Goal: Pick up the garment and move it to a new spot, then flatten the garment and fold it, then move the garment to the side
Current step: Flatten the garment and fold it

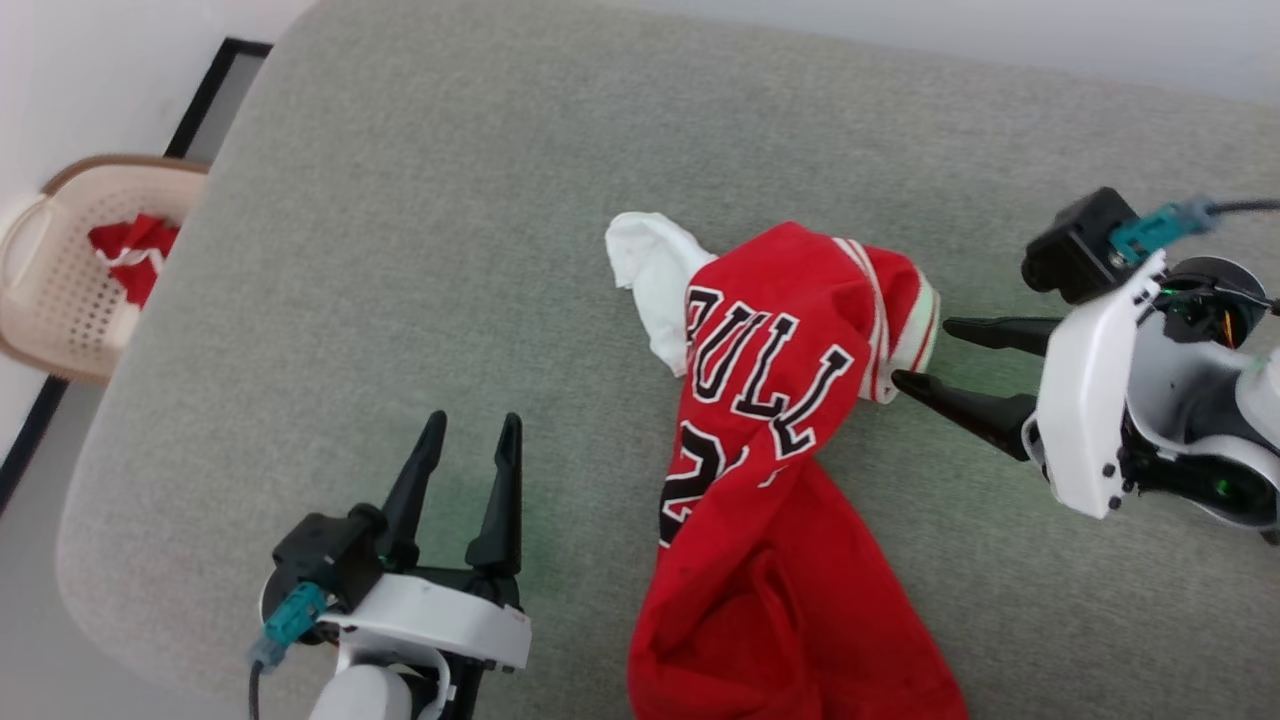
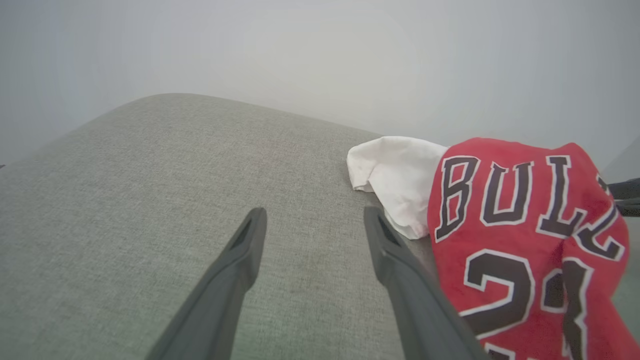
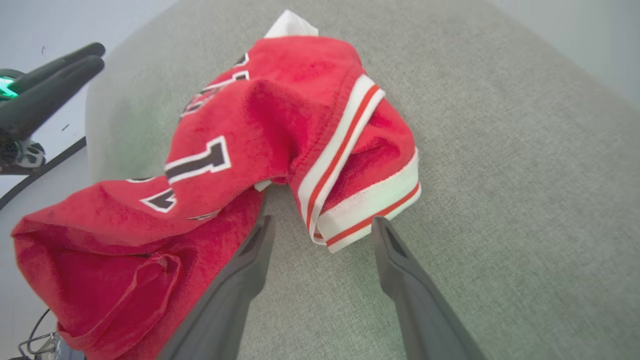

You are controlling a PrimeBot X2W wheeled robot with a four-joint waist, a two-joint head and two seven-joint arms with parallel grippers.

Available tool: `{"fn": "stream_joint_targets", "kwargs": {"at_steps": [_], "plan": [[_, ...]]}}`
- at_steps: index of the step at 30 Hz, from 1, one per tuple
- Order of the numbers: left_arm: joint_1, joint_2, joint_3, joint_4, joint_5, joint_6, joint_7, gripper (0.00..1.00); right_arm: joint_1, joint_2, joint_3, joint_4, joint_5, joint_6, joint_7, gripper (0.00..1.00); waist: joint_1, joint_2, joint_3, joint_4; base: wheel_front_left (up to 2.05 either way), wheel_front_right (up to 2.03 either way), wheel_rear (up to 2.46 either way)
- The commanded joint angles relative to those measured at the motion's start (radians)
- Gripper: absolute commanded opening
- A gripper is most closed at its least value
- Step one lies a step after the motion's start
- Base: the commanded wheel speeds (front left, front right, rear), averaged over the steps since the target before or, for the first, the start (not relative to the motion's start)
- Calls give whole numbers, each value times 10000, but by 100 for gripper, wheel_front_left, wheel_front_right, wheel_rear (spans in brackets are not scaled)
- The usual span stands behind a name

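Nearest us, our left fingers (image 1: 503,470) stand wide apart and empty, just left of the garment (image 1: 760,400) crumpled on the grey surface (image 1: 420,250). Farther off, our right fingers (image 1: 960,400), spread and holding nothing, point at its striped trim (image 1: 905,330), tips just beside it.

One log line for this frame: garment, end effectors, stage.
garment: crumpled on grey cushion | left end effector: open, clear of garment | right end effector: open, tips at striped trim | stage: not flattened
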Motion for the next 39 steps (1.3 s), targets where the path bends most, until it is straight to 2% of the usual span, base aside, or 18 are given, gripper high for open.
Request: {"fn": "stream_joint_targets", "kwargs": {"at_steps": [1,6,15,16,17,18,22,26,31,34,39], "plan": [[-120,-6,-52,20,-114,49,-1,100,-196,147,58,292,24,-11,220,100,0,-1,209,265,0,0,0],[-242,-6,-255,51,-347,150,-1,100,-538,360,329,1371,-142,-11,885,100,0,-1,411,605,0,0,0],[-388,-8,-426,55,-571,245,-1,100,-708,1085,328,2316,-259,-11,715,100,0,-1,694,726,0,0,0],[-432,-7,-444,53,-600,252,-1,100,-735,1160,292,2390,-257,-11,631,57,0,-1,727,728,0,0,0],[-479,-7,-463,54,-621,258,-1,100,-755,1235,243,2482,-249,-11,526,26,0,-1,760,727,0,0,0],[-512,-8,-472,57,-632,263,-1,100,-782,1303,216,2546,-283,-11,409,0,0,-1,786,721,0,0,0],[-583,-7,-413,91,-611,281,-1,100,-849,1413,104,2760,-465,-11,-119,0,0,-1,796,638,0,0,0],[-428,-7,-207,92,-493,279,-1,100,-884,1024,-59,2865,-1059,-11,-627,0,0,-1,656,414,0,0,0],[-262,-7,-12,124,-335,238,-1,100,-479,270,-599,2597,-1413,-11,-876,0,0,-1,394,54,0,0,0],[-279,-5,44,91,-269,217,-1,100,-324,-406,-1023,2334,-1750,-12,-824,0,0,-1,307,-67,0,0,0],[-269,-5,94,35,-197,198,-1,100,-14,-1413,-1940,1838,-2924,-12,-500,0,0,-1,235,-174,0,0,0]]}}
